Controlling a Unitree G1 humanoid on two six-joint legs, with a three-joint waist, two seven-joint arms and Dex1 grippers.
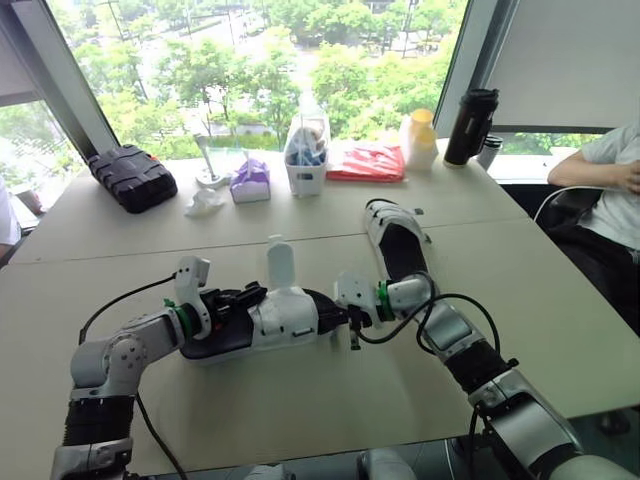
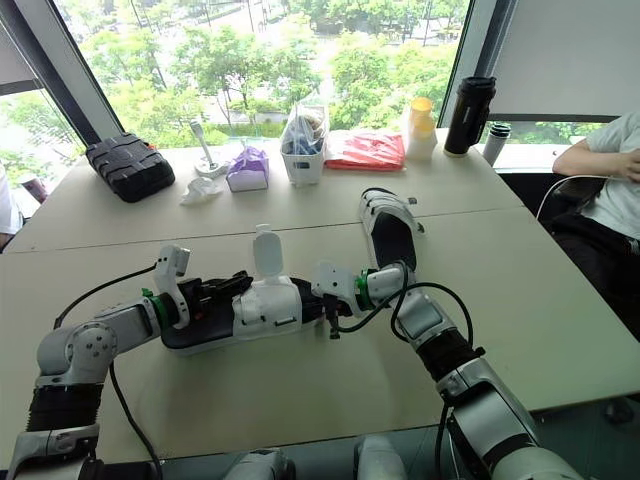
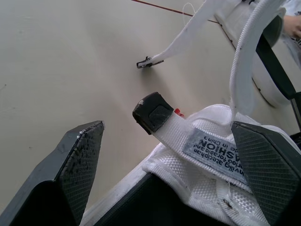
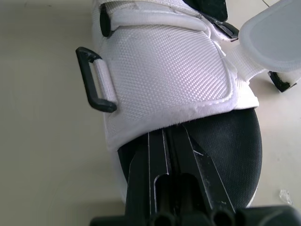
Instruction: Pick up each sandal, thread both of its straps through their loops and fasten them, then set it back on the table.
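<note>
The sandal [image 1: 285, 315] lies on the surface [image 1: 300, 430] between both claws. The left claw [image 3: 171, 139] stands wide around a strap end at its white upper, where a woven label [image 3: 214, 150] reads "ASHION" upside down — the smaller writing is not legible. The right claw [image 4: 167, 141] is narrow, fingers pressed together, at the toe.

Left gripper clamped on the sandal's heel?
No: in the left wrist view the left gripper is wide open, its fingers standing well apart on either side of a white strap's black-tipped end at the sandal's upper.
</note>
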